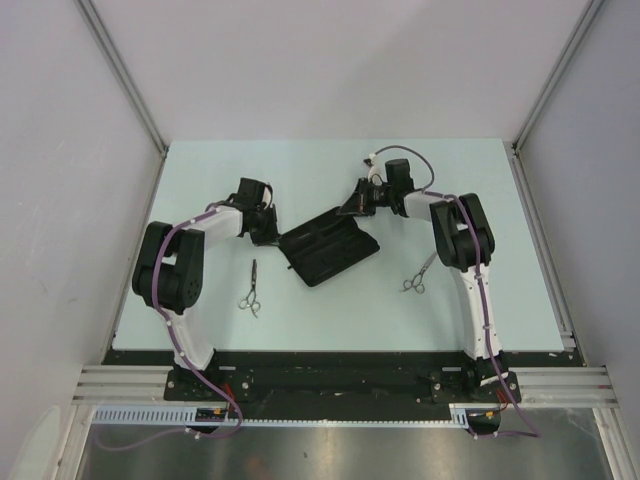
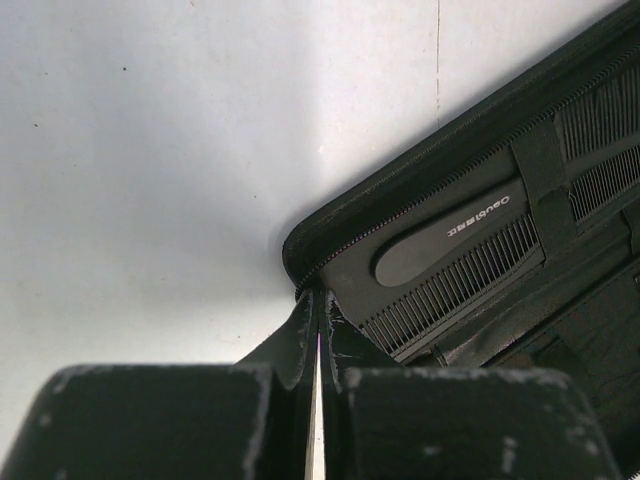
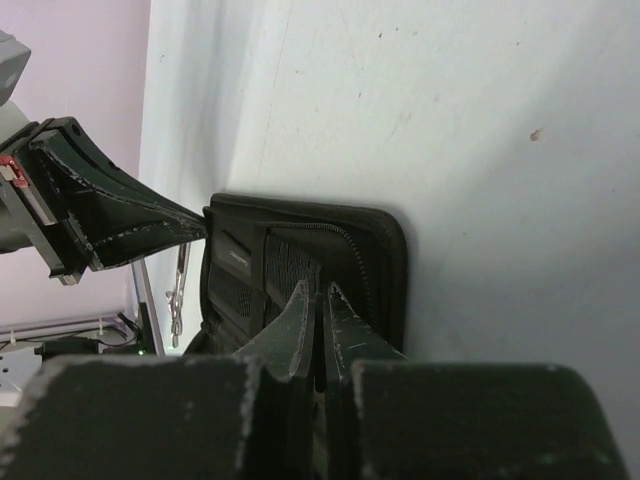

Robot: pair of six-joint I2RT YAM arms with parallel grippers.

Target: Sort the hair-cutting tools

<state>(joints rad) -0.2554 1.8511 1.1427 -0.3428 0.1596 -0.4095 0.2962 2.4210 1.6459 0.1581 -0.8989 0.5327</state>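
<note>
Nearest the near edge of the bench (image 1: 300, 170), two scissors lay flat and loose. The left scissors (image 1: 250, 291) sat toward the left edge, rings nearest the near edge. The right scissors (image 1: 418, 276) sat toward the right edge, just beside the right arm's upright link. Neither was touched by anything.

Mid-bench lay the case (image 1: 330, 248), opened flat and skewed to the edges. The handled comb (image 2: 450, 232) was tucked under a strap inside it. Teeth of a second comb (image 2: 597, 105) showed beside it, under the same strap.

The left tool (image 2: 319, 305) was clenched, only a thin slit between its fingers, with the tips at the case's left corner by the zipper. Could not tell whether any fabric was caught in it.

Farther off, the right tool (image 3: 318, 300) was also clenched, its tips over the far rim of the case. Could not tell whether it pinched the rim or only pressed on it.

Judgement: combs stowed, scissors outstanding. The step in hand looked like steadying or spreading the case.

The next move called for one tool to let go, open, and come down over the scissors on its own side. The blades are thin and lie flush on the bench, so the pivot or rings looked the surer hold. The other tool should keep the case from sliding.
</note>
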